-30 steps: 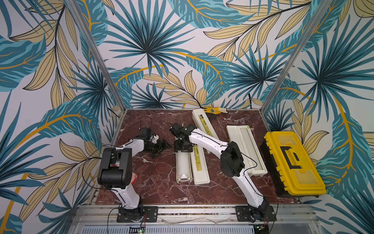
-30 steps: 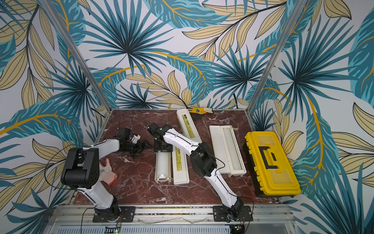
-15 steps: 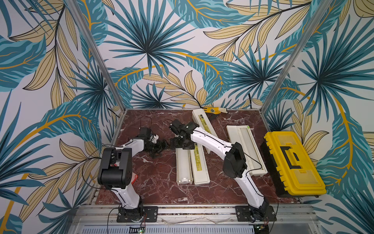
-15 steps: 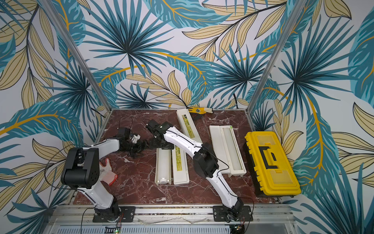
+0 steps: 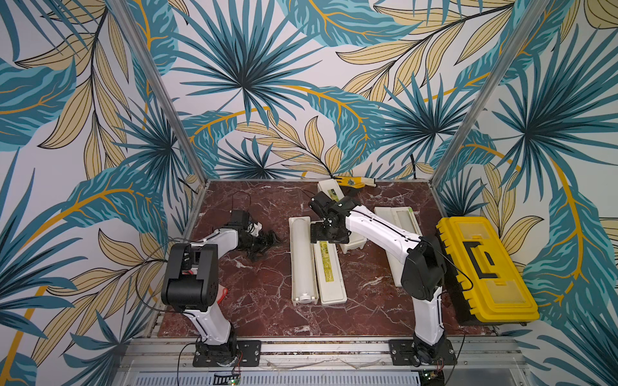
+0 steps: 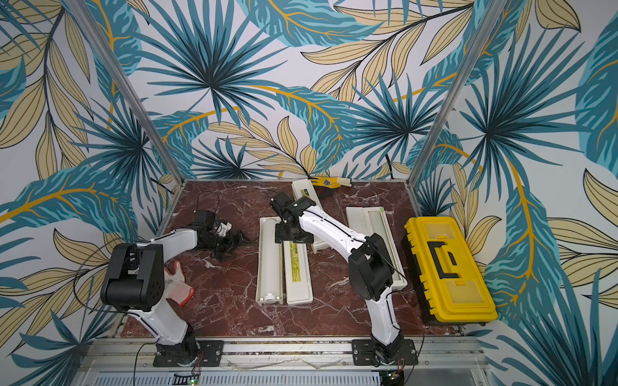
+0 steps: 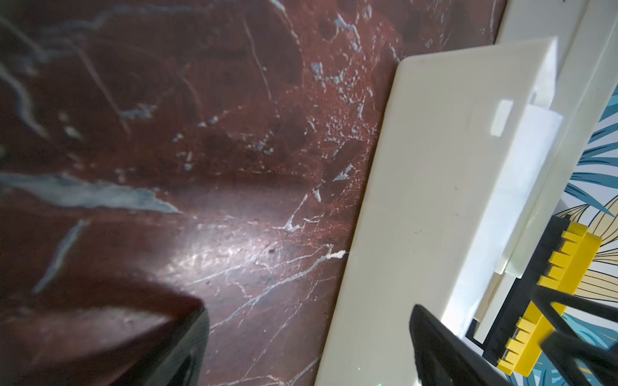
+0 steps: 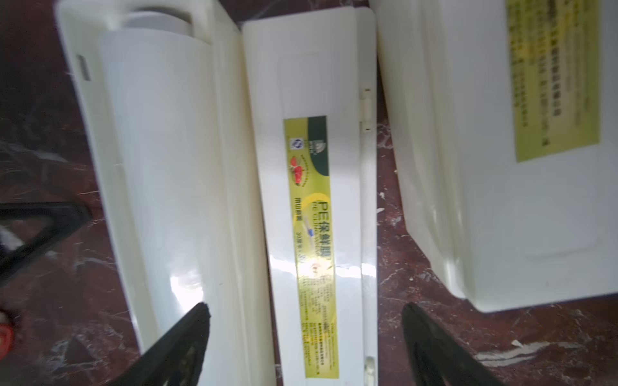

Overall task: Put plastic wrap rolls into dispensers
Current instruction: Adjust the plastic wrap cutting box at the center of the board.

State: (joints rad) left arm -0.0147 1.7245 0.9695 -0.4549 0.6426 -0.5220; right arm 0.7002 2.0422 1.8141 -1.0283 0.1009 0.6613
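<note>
Beneath the wide, empty right end effector, a roll is seated in an open dispenser. It could be shoved askew by an uneven lid push.

The left arm rises from its base to a folded black elbow, its forearm lying nearly level. The left hand points sideways toward the right hand, fingers spread wide with nothing between them (both dark tips show in the wrist view). The right arm bends at its own elbow and slants inward and away from its base; behind the right hand the wrist turns over, so this hand points down, fingers parted, gripping nothing. The two hands do not touch.
</note>
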